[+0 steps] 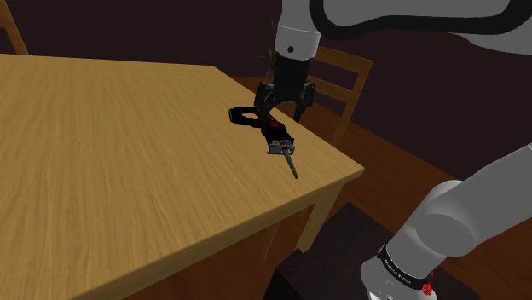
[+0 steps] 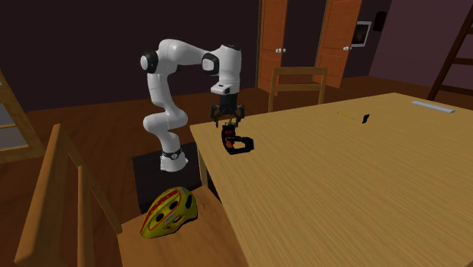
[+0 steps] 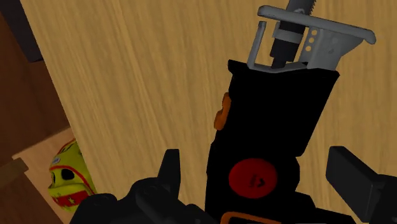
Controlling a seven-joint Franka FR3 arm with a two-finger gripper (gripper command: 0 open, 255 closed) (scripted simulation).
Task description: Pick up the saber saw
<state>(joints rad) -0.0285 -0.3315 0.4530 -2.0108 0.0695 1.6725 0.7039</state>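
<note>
The saber saw (image 1: 271, 133) lies on the wooden table (image 1: 111, 162) close to its corner, black with a red round mark, a grey metal shoe and a thin blade pointing toward the table's edge. My gripper (image 1: 286, 106) hangs just above its black body, open. In the wrist view the saw (image 3: 270, 127) sits between the two fingers (image 3: 170, 170), with a gap on each side, so nothing is held. The second exterior view has the gripper (image 2: 229, 121) directly over the saw (image 2: 236, 143) near the table's corner.
A wooden chair (image 1: 346, 78) stands just past the table's edge behind the gripper. A yellow and red helmet (image 2: 170, 211) rests on that chair beside the table. A small black item (image 2: 365, 119) and a grey bar (image 2: 433, 106) lie far across the table.
</note>
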